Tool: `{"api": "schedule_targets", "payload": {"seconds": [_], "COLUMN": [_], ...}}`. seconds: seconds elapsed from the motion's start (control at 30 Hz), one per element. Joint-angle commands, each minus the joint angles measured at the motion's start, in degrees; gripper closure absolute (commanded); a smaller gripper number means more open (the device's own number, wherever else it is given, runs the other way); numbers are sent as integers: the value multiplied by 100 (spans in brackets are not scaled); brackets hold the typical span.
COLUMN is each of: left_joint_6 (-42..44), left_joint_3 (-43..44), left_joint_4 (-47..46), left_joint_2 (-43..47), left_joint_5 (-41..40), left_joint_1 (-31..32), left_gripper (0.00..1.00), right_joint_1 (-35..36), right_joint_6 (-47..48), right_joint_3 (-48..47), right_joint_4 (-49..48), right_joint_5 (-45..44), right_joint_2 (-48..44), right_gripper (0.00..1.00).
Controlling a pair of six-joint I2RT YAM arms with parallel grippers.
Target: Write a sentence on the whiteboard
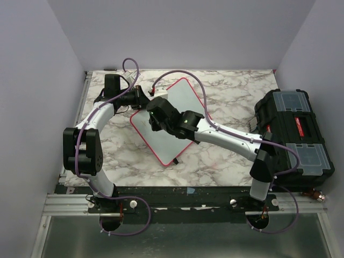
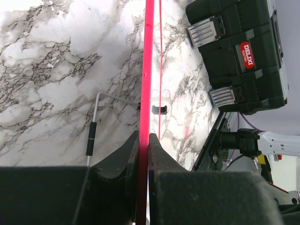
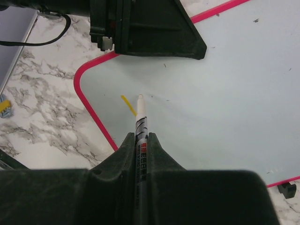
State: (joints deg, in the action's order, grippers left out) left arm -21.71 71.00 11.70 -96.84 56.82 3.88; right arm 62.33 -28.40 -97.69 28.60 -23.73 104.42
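The black toolbox [image 1: 293,134] carries a red oval badge [image 2: 251,55] with white letters that seem to read "DELIXI". The marker [image 3: 140,126] has red and black print along its barrel, too small to read. On the whiteboard [image 1: 188,99] the only writing is one short yellow stroke [image 3: 127,105], near a rounded corner of the pink-red frame; it forms no letter.

The left arm [image 1: 94,121] rises from its base on the side away from the toolbox, folds at the elbow, reaches toward the back of the table [image 1: 226,91], then turns its wrist toward the toolbox. The left jaws are clenched on the whiteboard's frame, which the left wrist view shows edge-on as a thin red line [image 2: 146,70] running straight away from them. The right arm [image 1: 226,134] starts beside the toolbox and stretches away from it, its wrist over the middle of the whiteboard. The right jaws are clamped around the marker, whose pale tip points out ahead of them, just beside the yellow stroke; whether the tip touches the surface cannot be told.

The whiteboard sits at the middle of the table, apart from the toolbox. Its long axis runs diagonally, with the far end leaning toward the toolbox and the near end away from it. A small black clip [image 2: 159,109] sits just beside its frame.
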Motion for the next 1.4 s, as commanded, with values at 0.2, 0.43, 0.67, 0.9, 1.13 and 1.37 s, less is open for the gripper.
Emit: {"api": "schedule_targets", "payload": {"seconds": [0.2,0.43,0.67,0.9,1.13,1.37], "left_joint_6": [207,220,238,238,255,264], "left_joint_3": [36,53,63,60,57,72], "left_joint_4": [-160,-142,-107,-107,-82,-71], "left_joint_2": [127,114,91,91,78,77], "left_joint_5": [-134,-145,-194,-184,-213,-226], "left_joint_1": [34,34,34,42,43,45], "left_gripper": [100,100,100,100,100,100], "right_joint_1": [34,42,37,39,39,42], "right_joint_6": [122,128,51,-2,-31,-50], "right_joint_3": [-359,-249,-88,112,197,264], "right_joint_4": [-82,3,55,62,50,29], "right_joint_5": [-269,-164,151,484,608,670], "right_joint_2": [399,469,432,343,329,256], "right_gripper": [99,99,99,99,99,99]}}
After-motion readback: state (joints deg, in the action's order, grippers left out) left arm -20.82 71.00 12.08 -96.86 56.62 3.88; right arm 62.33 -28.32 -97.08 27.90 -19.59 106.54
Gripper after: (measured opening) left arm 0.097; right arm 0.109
